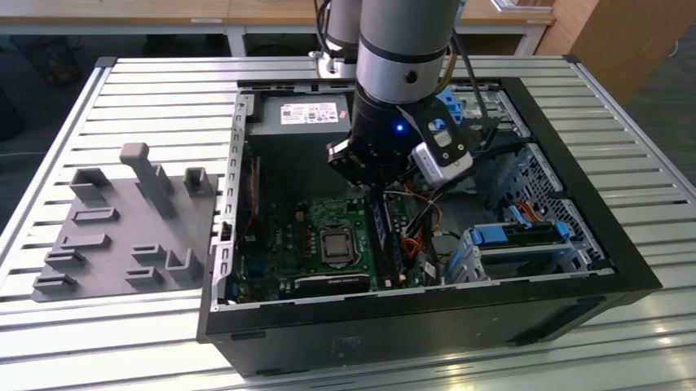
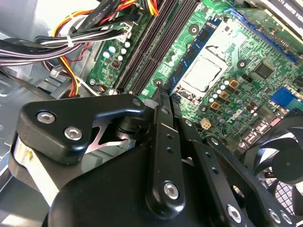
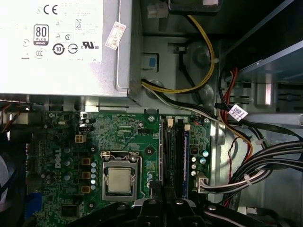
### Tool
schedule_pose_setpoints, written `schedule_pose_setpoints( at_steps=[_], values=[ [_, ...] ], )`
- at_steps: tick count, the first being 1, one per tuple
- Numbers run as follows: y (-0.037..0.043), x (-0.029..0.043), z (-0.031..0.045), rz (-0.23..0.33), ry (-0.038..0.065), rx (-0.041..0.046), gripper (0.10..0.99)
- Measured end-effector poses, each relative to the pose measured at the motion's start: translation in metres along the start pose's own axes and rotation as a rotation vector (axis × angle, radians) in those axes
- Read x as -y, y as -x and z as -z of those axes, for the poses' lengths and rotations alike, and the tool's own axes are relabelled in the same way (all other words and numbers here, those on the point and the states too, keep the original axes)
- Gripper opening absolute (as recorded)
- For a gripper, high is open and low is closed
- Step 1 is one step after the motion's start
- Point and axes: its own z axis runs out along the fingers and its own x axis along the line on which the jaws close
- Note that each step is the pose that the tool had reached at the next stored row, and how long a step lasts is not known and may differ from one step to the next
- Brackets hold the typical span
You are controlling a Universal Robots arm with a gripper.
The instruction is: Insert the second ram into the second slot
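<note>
My gripper (image 1: 381,195) reaches down inside the open computer case (image 1: 609,269), right over the row of black memory slots (image 3: 165,151) (image 2: 156,42) beside the processor socket. The black fingers (image 2: 163,113) stand close together. A thin blue strip with small dark chips, the second ram (image 2: 196,49) (image 3: 186,153), runs out from between them along the slots, so the gripper (image 2: 170,97) (image 3: 164,201) looks shut on it. The stick lies parallel to the slots. I cannot tell which one is the second slot, or whether the stick touches it.
The processor socket (image 3: 118,179) lies next to the slots. Bundled cables (image 3: 255,175) run on their other side. The power supply (image 3: 61,42) fills the far end, and a fan (image 2: 279,165) sits close by. Blue drive-bay clips (image 1: 511,236) and a grey fixture (image 1: 130,228) flank the motherboard.
</note>
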Motion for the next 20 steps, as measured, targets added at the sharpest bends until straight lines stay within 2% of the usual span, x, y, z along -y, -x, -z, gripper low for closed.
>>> schedule_pose_setpoints(
  at_steps=[6, 16, 20],
  values=[
    [0.0000, 0.0002, -0.0020, 0.005, 0.000, -0.0013, 0.133],
    [0.0000, 0.0033, -0.0124, -0.012, 0.000, -0.0021, 0.133],
    [0.0003, 0.0042, -0.0140, -0.012, 0.000, -0.0032, 0.133]
  ],
)
